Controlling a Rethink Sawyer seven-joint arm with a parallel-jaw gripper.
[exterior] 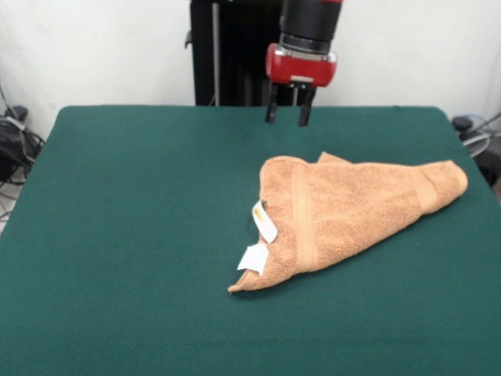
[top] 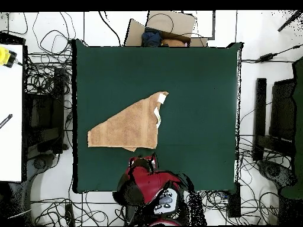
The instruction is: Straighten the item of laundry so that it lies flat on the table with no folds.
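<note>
Looking at the table (exterior: 117, 235) first, I see dark green felt covering it, with a white wall behind in the front view and white floor all round in the overhead view. Tangled black cables (top: 44, 77) crowd the floor on both sides, a cardboard box (top: 168, 26) sits just past one table end, and a white bench (top: 10, 112) runs along one side. The towel (exterior: 352, 215) lies folded over into a rough triangle, right of centre in the front view, white tags (exterior: 260, 235) at its left edge, a woven band (exterior: 304, 223) visible. The gripper (exterior: 289, 114) hangs above the table behind the towel, apart from it, fingers spread, holding nothing. Nothing stands between them.
</note>
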